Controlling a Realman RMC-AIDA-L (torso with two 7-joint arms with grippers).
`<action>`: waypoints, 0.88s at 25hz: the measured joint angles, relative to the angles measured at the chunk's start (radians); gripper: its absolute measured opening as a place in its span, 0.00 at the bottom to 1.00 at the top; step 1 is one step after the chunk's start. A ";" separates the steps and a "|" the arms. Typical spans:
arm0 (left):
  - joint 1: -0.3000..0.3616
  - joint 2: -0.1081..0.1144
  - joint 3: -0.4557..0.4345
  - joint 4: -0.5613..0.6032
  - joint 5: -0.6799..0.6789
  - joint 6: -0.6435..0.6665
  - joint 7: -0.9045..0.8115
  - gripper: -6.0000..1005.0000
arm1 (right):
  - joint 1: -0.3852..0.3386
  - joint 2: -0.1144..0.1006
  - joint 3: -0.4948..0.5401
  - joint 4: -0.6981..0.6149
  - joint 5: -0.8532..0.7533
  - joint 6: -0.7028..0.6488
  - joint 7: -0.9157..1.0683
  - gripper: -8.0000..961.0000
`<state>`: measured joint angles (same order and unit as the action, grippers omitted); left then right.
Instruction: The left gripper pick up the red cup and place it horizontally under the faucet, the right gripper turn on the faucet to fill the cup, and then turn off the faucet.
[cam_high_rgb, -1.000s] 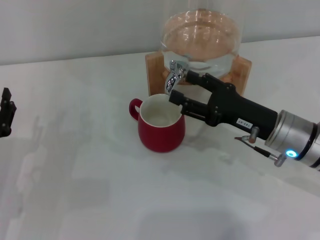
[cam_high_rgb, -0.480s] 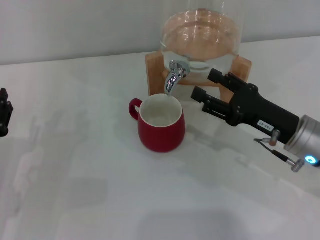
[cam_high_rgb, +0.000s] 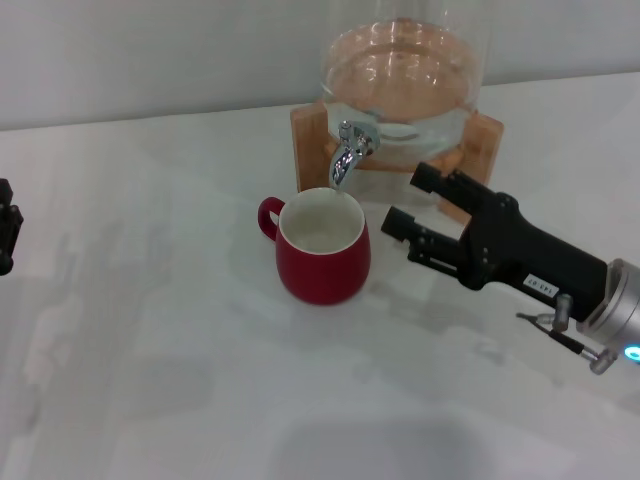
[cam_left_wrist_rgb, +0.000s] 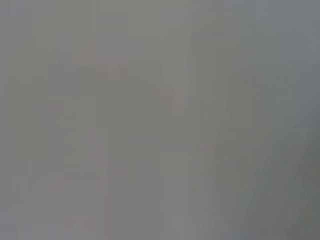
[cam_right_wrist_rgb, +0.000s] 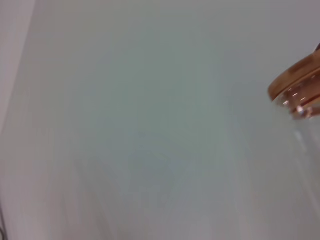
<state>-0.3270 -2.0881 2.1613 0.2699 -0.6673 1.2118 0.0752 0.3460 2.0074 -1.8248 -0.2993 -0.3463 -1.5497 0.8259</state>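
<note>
The red cup (cam_high_rgb: 322, 250) stands upright on the white table, its handle pointing left and its white inside showing. Its rim sits just below the spout of the chrome faucet (cam_high_rgb: 350, 150), which is fitted to the clear glass jar (cam_high_rgb: 405, 80). My right gripper (cam_high_rgb: 408, 200) hangs open to the right of the cup and faucet, touching neither, with nothing between its fingers. Only a black sliver of my left gripper (cam_high_rgb: 5, 232) shows at the far left edge, well away from the cup. The left wrist view is plain grey.
The jar rests on a wooden stand (cam_high_rgb: 309, 140) at the back of the table. The white table (cam_high_rgb: 200, 380) stretches in front and to the left. The right wrist view catches just a copper-coloured band of the jar (cam_right_wrist_rgb: 300, 82).
My right gripper has pulled away from the faucet, moving right and toward the front. The left gripper has barely moved. The cup has stayed put.
</note>
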 joint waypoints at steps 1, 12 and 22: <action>0.000 0.000 0.000 0.000 0.000 0.000 0.001 0.67 | -0.001 0.001 -0.003 0.000 -0.008 -0.002 0.000 0.88; -0.005 0.000 0.000 0.000 0.000 0.000 0.003 0.67 | 0.018 0.004 -0.063 -0.024 -0.019 0.008 0.011 0.87; -0.006 -0.001 0.000 0.000 0.000 0.000 0.003 0.67 | 0.033 0.006 -0.091 -0.079 -0.019 0.095 0.017 0.87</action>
<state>-0.3328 -2.0892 2.1613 0.2699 -0.6672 1.2122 0.0783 0.3791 2.0136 -1.9155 -0.3780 -0.3652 -1.4548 0.8433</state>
